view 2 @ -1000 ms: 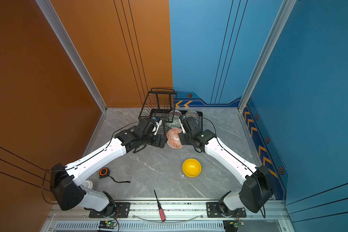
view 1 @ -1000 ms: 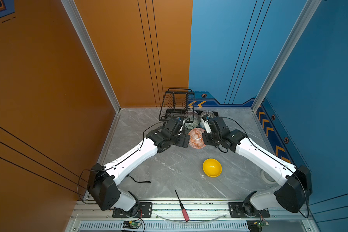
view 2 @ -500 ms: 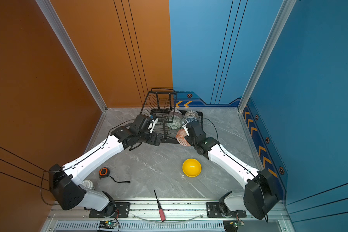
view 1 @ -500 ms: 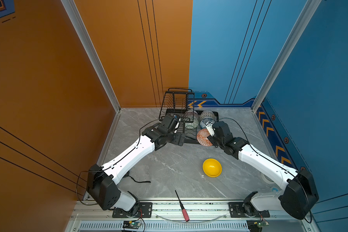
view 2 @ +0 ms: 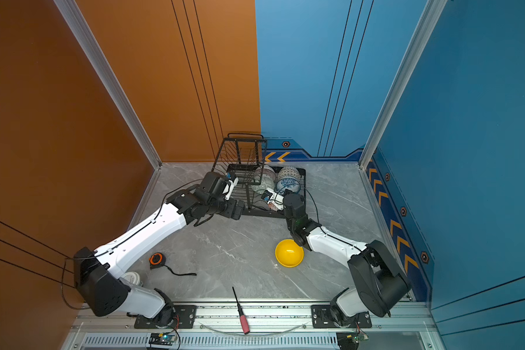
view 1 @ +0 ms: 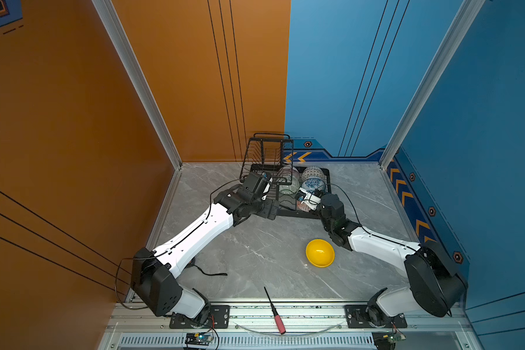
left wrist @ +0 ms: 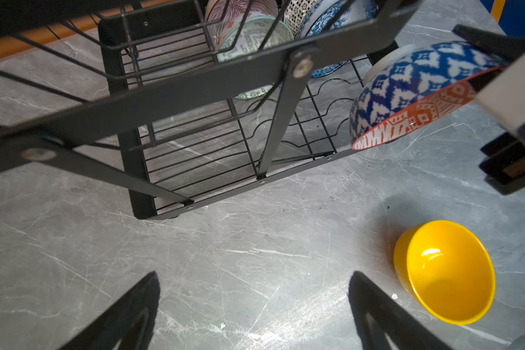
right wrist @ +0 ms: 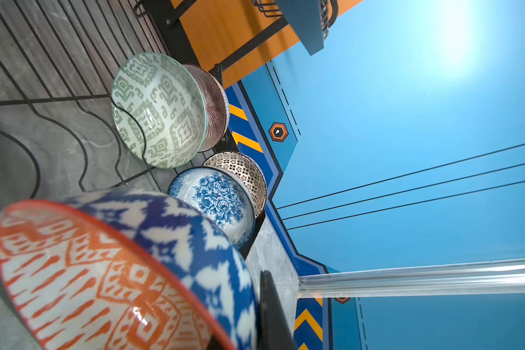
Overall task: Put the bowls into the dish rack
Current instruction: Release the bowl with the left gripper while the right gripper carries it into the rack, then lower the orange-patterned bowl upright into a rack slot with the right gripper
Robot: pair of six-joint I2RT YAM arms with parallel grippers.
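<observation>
Though well past halfway, not done yet. Already standing on edge in the dish rack, in two pairs toward the back of its base: the green-white bowl against the pink-striped bowl, the blue floral bowl against the dotted bowl. Fifth in hand: pinched at the rim by the right claw, the orange-patterned bowl, tilted steeply over the near wavy wires of the base; impossible to tell whether touching them. Left to do, judging by this: seat that one in a slot, let go, then fetch the yellow bowl, alone on the desk, well clear of the rack. Spread wide and empty: the left claw, hovering over bare desk near the rack's front corner.

Glossy glazed ceramic throughout, round and deep. Orange geometric print inside the held one, blue-and-white diamonds outside. Plain shiny yellow on the last. Thin black metal wire and flat bars for the rack, with a raised basket at one end. Smooth, grey, marble-veined desk.
</observation>
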